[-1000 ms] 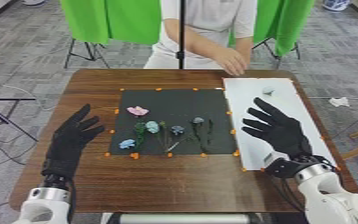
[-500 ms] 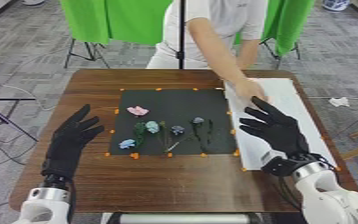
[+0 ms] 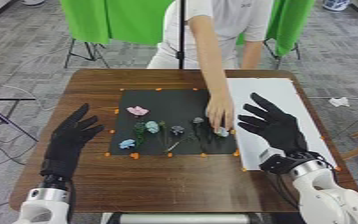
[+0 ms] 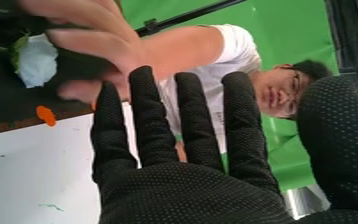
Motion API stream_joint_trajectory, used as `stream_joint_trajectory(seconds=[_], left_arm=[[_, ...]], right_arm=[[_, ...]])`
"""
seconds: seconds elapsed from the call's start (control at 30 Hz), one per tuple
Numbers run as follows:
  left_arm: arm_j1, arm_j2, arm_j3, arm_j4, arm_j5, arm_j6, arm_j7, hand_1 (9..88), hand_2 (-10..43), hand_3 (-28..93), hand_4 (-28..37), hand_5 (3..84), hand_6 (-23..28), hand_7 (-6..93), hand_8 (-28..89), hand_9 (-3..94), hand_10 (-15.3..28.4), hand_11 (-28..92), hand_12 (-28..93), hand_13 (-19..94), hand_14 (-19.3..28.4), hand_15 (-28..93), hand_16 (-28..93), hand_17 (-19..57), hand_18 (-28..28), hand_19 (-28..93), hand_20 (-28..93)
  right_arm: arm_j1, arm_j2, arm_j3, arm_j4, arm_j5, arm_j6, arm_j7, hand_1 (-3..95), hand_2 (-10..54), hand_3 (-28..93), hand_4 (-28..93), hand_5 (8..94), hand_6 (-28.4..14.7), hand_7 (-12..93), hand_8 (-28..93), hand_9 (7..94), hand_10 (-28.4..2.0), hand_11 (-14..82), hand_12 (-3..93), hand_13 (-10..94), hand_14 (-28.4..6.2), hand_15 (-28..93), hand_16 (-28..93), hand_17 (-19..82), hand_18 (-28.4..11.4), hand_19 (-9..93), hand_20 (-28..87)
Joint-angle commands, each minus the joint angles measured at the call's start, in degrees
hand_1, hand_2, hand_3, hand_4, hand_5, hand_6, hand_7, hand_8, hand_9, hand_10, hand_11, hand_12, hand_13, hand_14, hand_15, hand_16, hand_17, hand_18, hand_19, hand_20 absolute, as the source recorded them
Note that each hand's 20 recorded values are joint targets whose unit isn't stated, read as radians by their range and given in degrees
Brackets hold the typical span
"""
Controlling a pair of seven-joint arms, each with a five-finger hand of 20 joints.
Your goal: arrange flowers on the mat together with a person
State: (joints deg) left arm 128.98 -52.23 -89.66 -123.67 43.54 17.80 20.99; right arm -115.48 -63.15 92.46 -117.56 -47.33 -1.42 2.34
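In the head view my left hand is open, left of the black mat. My right hand is open over the white sheet, beside the mat's right edge. On the mat lie a pink flower, a blue flower, a pale blue-green flower and several darker stems. A person's hand is at the mat's right side, by a white flower. In the right wrist view my right hand has straight fingers, with the white flower and the person's blurred hand beyond them.
A white sheet adjoins the mat on the right. Orange markers line the mat and sheet edges. The brown table stretches toward the front, and a black pole stands at the far side.
The person's hand reached to the white sheet, then moved left onto the mat. The white flower from the sheet is now at the mat's right side. My right hand has shifted slightly left.
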Motion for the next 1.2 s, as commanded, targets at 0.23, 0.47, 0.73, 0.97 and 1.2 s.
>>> stream_joint_trajectory(seconds=[0.23, 0.47, 0.73, 0.97, 1.2], left_arm=[[0.51, -0.03, 0.32, 0.31, -0.56, 0.52, 0.04, 23.6, 3.1, 80, -27.8, 35.4, 3.5, 10.8, -9, 35.7, 16.6, 22, 10, 27, 25.1, 45, -6, -8.6, 25.9, 48, 18], [0.75, -0.22, 0.11, 0.25, -0.29, 0.31, -0.53, 23.6, 3.1, 80, -27.9, 35.3, 3.4, 11.0, -9, 35.6, 16.6, 22, 10, 27, 25.2, 45, -6, -8.6, 25.9, 48, 18], [0.55, -0.17, 0.29, 0.26, -0.55, 0.51, -0.49, 23.7, 3.2, 80, -27.8, 35.3, 3.5, 11.1, -9, 35.5, 16.6, 22, 10, 27, 25.1, 45, -6, -8.5, 26.0, 49, 18], [0.22, 0.24, 0.53, 0.32, -0.82, 0.74, 0.49, 23.6, 3.0, 80, -27.8, 35.0, 3.3, 11.0, -9, 34.9, 16.4, 22, 10, 27, 25.0, 45, -6, -8.4, 26.1, 49, 18], [0.20, 0.26, 0.66, 0.44, -0.73, 0.55, 0.36, 23.6, 3.1, 79, -27.9, 34.8, 3.2, 11.1, -9, 34.6, 16.3, 22, 10, 26, 25.0, 44, -6, -8.5, 26.2, 49, 18]], right_arm=[[-0.01, -0.27, -0.27, 0.09, -0.27, -0.05, -0.57, 20.1, 6.4, 80, -28, 39.9, 5.1, 14, -12, 41.9, -10.3, 5.8, 14.3, 35, -16.0, 18, 20, 5, -21.6, 46, 16], [-0.61, -0.28, -0.03, -0.11, -0.39, 0.04, -0.22, 20.2, 6.3, 80, -28, 40.0, 5.1, 14, -12, 42.0, -10.4, 5.9, 14.2, 35, -15.9, 18, 20, 5, -21.6, 46, 16], [0.11, -0.09, -0.12, 0.35, -0.48, 0.29, 0.00, 20.4, 6.3, 80, -28, 40.2, 5.2, 14, -12, 42.2, -10.4, 6.0, 14.2, 35, -16.0, 18, 20, 5, -21.5, 46, 17], [0.97, 0.03, 0.24, 0.84, -0.88, -0.34, 0.01, 20.4, 6.1, 80, -28, 40.2, 5.3, 14, -12, 42.1, -10.3, 5.9, 14.1, 34, -15.9, 18, 20, 5, -21.6, 46, 16], [0.62, 0.22, -0.03, 0.88, -0.84, 0.09, -0.16, 20.3, 6.0, 80, -28, 40.3, 5.3, 14, -12, 42.2, -10.2, 5.9, 14.1, 34, -16.0, 17, 20, 5, -21.8, 46, 16]])
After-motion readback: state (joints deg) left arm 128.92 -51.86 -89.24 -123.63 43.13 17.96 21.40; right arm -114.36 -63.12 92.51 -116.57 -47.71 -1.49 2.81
